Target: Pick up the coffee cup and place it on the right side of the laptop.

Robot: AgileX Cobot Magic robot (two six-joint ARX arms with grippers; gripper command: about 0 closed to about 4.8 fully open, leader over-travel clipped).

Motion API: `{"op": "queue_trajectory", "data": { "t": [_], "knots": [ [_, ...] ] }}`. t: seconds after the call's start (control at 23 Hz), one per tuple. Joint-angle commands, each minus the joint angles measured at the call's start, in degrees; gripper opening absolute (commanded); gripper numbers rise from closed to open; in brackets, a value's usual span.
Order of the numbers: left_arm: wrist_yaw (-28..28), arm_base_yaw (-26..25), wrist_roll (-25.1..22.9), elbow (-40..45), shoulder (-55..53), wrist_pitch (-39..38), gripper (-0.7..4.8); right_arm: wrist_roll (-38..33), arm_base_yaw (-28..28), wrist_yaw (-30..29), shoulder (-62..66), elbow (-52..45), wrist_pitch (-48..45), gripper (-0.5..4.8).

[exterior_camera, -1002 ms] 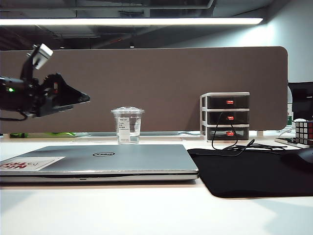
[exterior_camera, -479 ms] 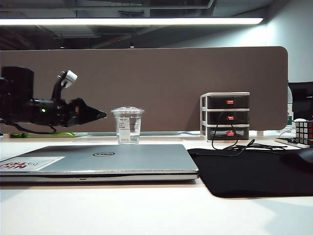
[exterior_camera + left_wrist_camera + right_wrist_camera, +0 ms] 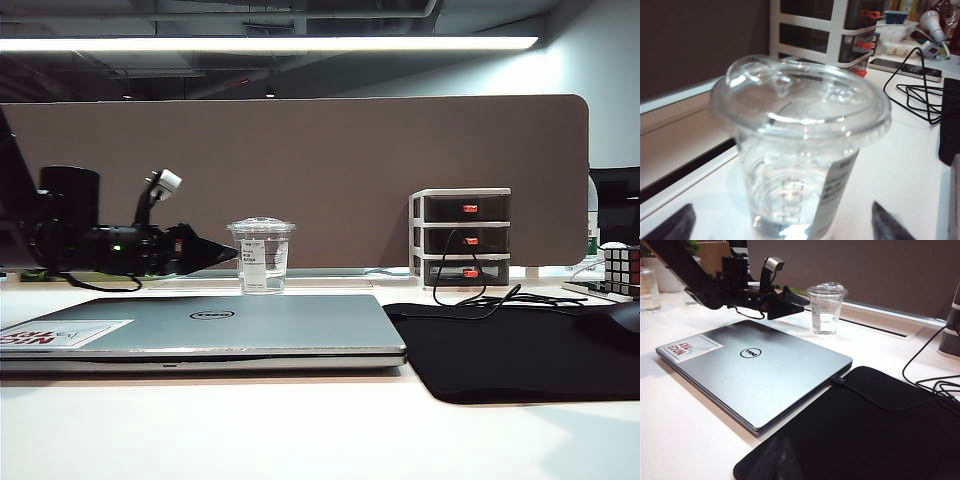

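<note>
The coffee cup (image 3: 262,256) stands upright on the table (image 3: 300,430) just behind the closed laptop (image 3: 200,330), lid on, with a little clear liquid in the bottom. Over the last second the left gripper (image 3: 228,254) has dropped from well above and to the left down to cup height, and now points level at the cup's side, its tips just short of it. In the left wrist view the cup (image 3: 800,150) fills the frame with a dark fingertip on either side low down — released and spread wide, nothing held. My reading: the approach is nearly done, and the grasp comes next.

The right gripper (image 3: 775,460) shows only as a dim shape above the black mat (image 3: 875,430); it is shut and empty.

The table is white, with a brown partition (image 3: 300,170) behind, a small drawer unit (image 3: 462,238) with trailing cables — and a strip light overhead.
</note>
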State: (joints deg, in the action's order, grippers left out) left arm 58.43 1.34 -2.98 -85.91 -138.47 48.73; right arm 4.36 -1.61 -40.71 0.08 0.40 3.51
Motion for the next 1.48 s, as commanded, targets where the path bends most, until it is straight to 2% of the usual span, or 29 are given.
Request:
{"op": "queue_trajectory", "data": {
  "t": [0.04,0.57,1.13,1.48],
  "knots": [
    [1.95,0.94,-0.26,-3.54,-2.27,-1.36,4.79,0.39,0.02,-0.11,-0.09,-0.37,-0.31,-0.01],
    [0.92,3.63,-1.33,-14.67,-9.03,-4.98,4.79,0.39,0.02,-0.13,-0.09,-0.37,-0.28,-0.01],
    [-2.38,6.03,-6.84,-14.73,-9.07,-4.31,4.79,0.37,0.02,-0.15,-0.09,-0.37,-0.33,-0.01],
    [-3.74,6.08,-4.42,-15.21,-9.07,-1.99,4.79,0.37,0.02,-0.13,-0.11,-0.37,-0.28,-0.01]
  ]
}}
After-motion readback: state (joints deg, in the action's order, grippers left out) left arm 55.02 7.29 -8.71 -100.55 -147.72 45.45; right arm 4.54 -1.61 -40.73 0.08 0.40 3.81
